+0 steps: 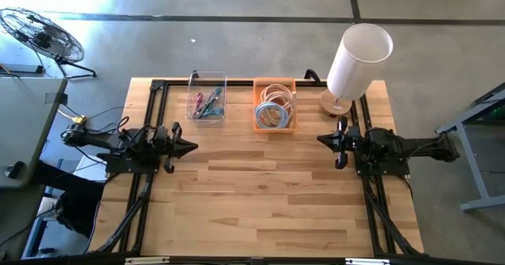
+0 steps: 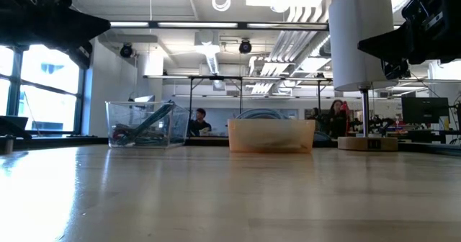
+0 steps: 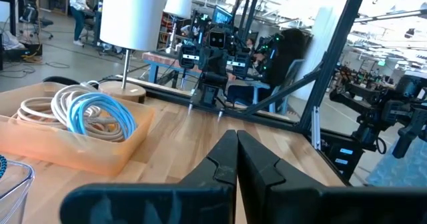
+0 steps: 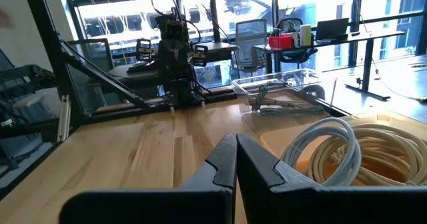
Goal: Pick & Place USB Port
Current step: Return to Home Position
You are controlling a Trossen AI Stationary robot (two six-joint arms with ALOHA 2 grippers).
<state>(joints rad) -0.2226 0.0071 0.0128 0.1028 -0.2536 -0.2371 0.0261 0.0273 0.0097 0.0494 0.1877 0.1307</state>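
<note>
An orange tray (image 1: 274, 105) at the table's far middle holds coiled white and blue cables (image 3: 87, 111); it also shows in the right wrist view (image 4: 347, 151). A clear plastic bin (image 1: 207, 97) to its left holds several small cables and connectors. My left gripper (image 1: 192, 147) is shut and empty over the table's left side, its fingers level and pointing right. My right gripper (image 1: 321, 139) is shut and empty over the right side, pointing left. Both hang clear of the tabletop.
A white cylindrical lamp (image 1: 357, 60) on a round wooden base stands at the far right corner, close to my right arm. Black frame rails (image 1: 150, 123) run along the table's left and right sides. The wooden tabletop (image 1: 268, 194) lies between the arms.
</note>
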